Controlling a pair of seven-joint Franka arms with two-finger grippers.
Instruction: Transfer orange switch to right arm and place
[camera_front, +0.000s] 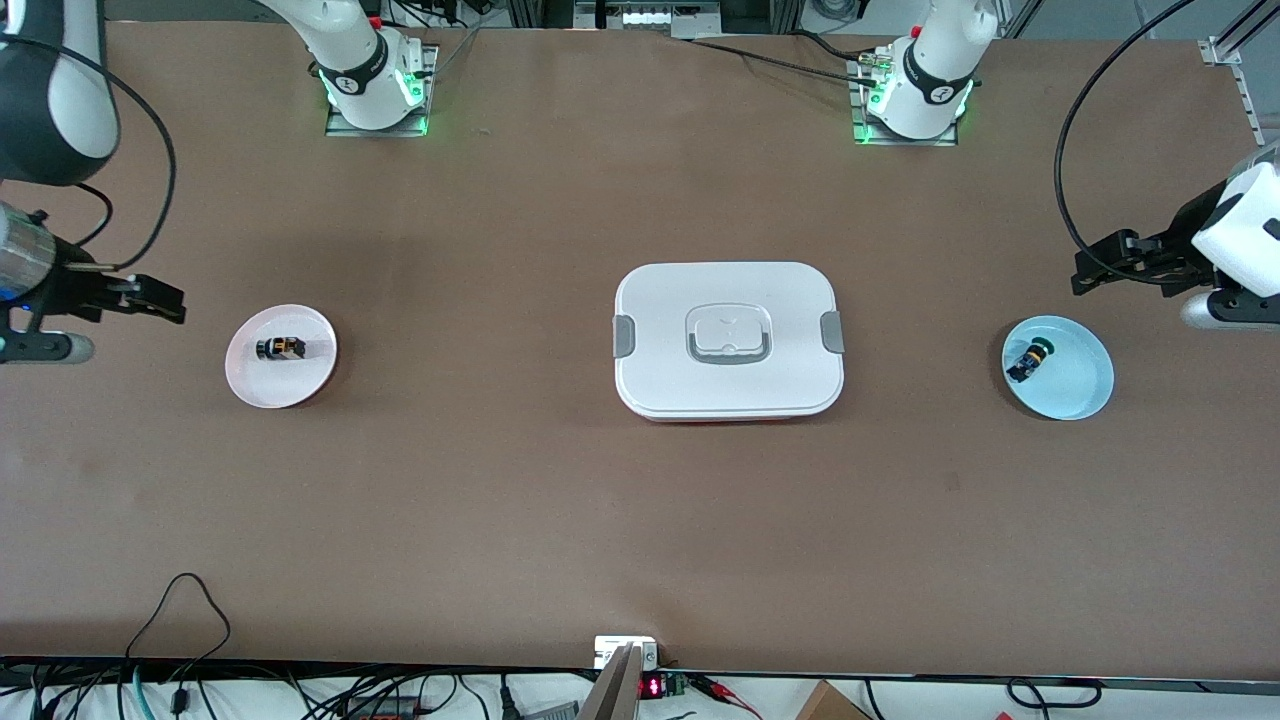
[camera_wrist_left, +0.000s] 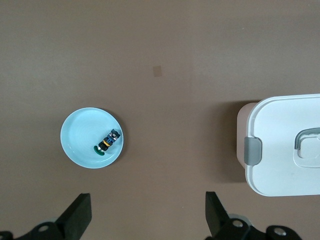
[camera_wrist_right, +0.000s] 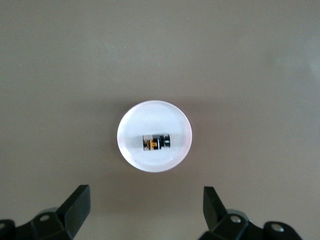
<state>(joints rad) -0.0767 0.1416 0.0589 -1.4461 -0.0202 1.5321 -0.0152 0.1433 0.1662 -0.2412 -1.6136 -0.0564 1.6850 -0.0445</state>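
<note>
The orange switch (camera_front: 280, 347), a stubby black cylinder with an orange end, lies on its side in a pink plate (camera_front: 270, 385) at the right arm's end of the table. The right wrist view also shows the orange switch (camera_wrist_right: 156, 142) on that pink plate (camera_wrist_right: 155, 120). My right gripper (camera_front: 165, 298) hangs open and empty over bare table beside the plate. From its wrist camera the right gripper (camera_wrist_right: 146, 200) shows wide-spread fingers with nothing between them. My left gripper (camera_front: 1095, 265) is open and empty over the table by a blue plate, its fingers far apart in the left wrist view too (camera_wrist_left: 148, 205).
A blue plate (camera_front: 1075, 385) at the left arm's end holds a black-and-blue switch with a green cap (camera_front: 1030, 360). A white lidded box (camera_front: 728, 340) with grey clips sits mid-table between the two plates. Cables run along the table edge nearest the front camera.
</note>
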